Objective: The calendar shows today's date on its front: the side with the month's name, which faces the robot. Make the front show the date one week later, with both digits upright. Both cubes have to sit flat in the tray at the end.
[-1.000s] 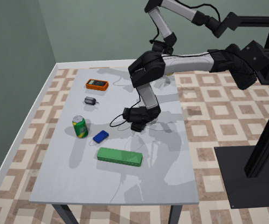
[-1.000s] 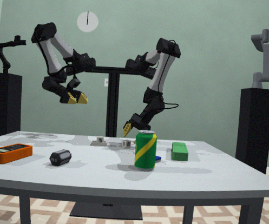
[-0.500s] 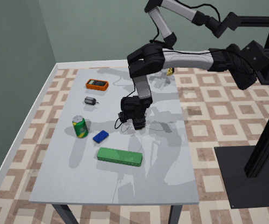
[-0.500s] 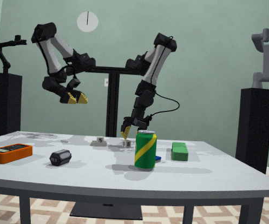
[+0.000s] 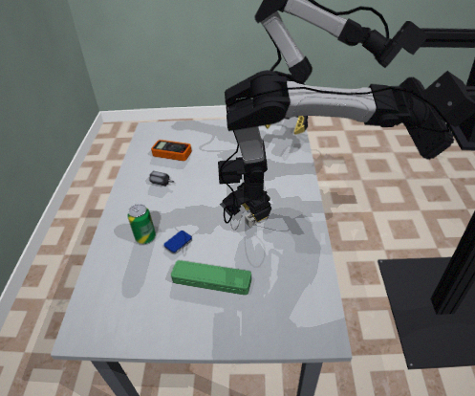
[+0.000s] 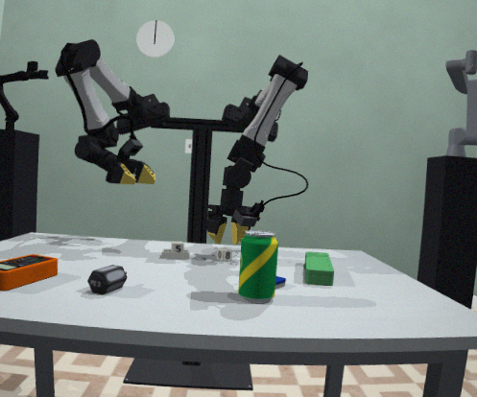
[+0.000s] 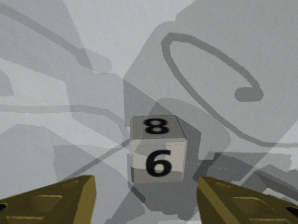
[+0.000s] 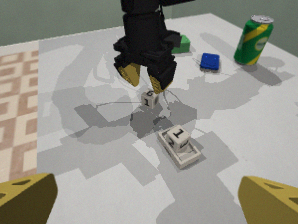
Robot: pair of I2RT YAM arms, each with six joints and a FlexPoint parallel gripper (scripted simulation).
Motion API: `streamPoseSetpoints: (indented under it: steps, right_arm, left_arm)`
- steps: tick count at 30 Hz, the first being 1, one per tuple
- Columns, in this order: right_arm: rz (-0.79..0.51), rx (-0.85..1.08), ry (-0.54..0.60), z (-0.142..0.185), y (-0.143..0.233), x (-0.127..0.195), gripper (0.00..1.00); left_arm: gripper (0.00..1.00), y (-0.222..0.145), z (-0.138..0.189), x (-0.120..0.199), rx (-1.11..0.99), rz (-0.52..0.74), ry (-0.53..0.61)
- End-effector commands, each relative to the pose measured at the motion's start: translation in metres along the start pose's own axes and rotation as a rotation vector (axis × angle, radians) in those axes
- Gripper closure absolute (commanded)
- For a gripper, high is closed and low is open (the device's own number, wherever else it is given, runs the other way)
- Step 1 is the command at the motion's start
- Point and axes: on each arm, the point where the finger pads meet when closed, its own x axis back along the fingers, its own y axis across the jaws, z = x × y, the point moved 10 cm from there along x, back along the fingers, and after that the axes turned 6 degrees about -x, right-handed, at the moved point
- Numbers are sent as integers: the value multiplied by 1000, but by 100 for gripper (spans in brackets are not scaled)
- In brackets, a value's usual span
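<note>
A white cube (image 5: 248,220) (image 6: 224,254) (image 7: 158,150) (image 8: 149,100) lies on the table outside the tray. Its 8 and 6 show in the left wrist view. My left gripper (image 6: 227,240) (image 8: 146,88) is partly open and empty, pointing down just above this cube. The pale tray (image 6: 166,256) (image 8: 192,160) holds a second cube (image 6: 178,247) (image 8: 178,138). That cube shows a 1 on top and a 2 on one side in the right wrist view, and a 5 in the exterior view. My right gripper (image 6: 137,180) (image 8: 147,183) is wide open and empty, high above the table. The left arm hides the tray in the top view.
A green box (image 5: 211,276) (image 6: 319,268), a blue block (image 5: 178,241) and a green can (image 5: 141,225) (image 6: 258,267) stand on one side of the table (image 5: 164,330). A dark motor-like object (image 5: 160,178) (image 6: 107,279) and an orange multimeter (image 5: 171,149) (image 6: 18,271) lie farther along.
</note>
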Motion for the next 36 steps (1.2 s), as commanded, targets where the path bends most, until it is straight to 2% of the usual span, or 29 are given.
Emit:
streamPoseSetpoints:
  steps: [1, 11, 22, 30, 33, 36]
  right_arm:
    - [11, 27, -21, -9, -4, 2, 0]
    - [11, 27, -21, -9, -4, 2, 0]
    - [11, 27, -21, -9, -4, 2, 0]
    - [11, 27, -21, -9, -4, 2, 0]
    - [11, 27, -21, -9, -4, 2, 0]
    - [11, 27, -21, -9, -4, 2, 0]
  left_arm:
    - [45, -4, -2, 10, 49, -36, 1]
    - [45, -8, -4, 9, 42, -19, -6]
    - [45, -10, -9, 17, -146, -22, -27]
    - [45, -9, 4, -7, -204, -24, 7]
    - [53, -6, 2, -22, -209, -28, 6]
    - [54, -4, -1, -18, -209, -29, 7]
